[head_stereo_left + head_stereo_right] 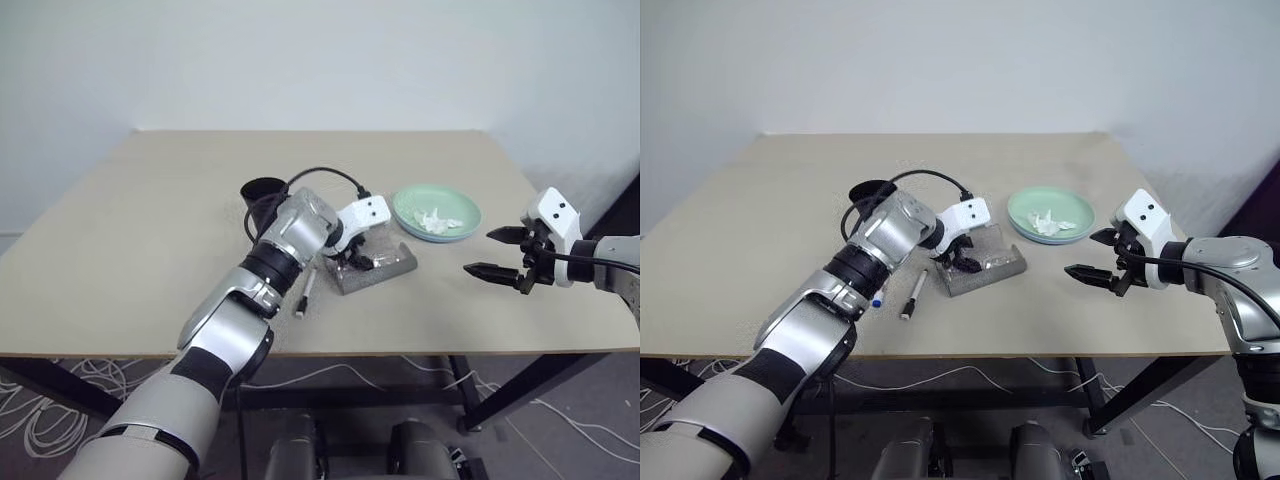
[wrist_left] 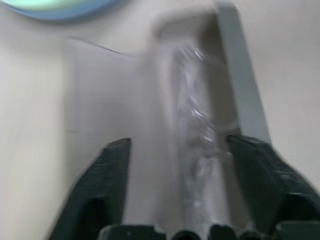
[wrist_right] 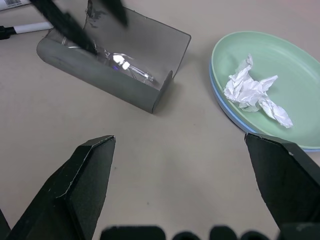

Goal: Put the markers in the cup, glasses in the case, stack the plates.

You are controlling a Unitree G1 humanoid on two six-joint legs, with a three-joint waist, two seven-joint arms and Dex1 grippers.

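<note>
The grey case (image 1: 378,268) lies open at mid-table with the clear glasses (image 3: 127,65) inside it. My left gripper (image 1: 345,258) hangs just above the case, open, its fingers (image 2: 112,190) on either side of the glasses (image 2: 195,130) without gripping them. The black cup (image 1: 262,192) stands behind my left forearm. A black-capped marker (image 1: 303,295) lies on the table left of the case, and a blue cap of another marker (image 1: 878,298) peeks out beside my arm. The mint green plate (image 1: 410,200) sits on the light blue plate (image 2: 85,11). My right gripper (image 1: 505,250) hovers open, right of the case.
A crumpled white tissue (image 3: 255,92) lies in the green plate. The case's translucent lid (image 3: 145,40) stands up on its far side. A black cable (image 1: 320,175) loops over my left wrist, near the cup. The table's front edge (image 1: 400,352) runs close in front of the markers.
</note>
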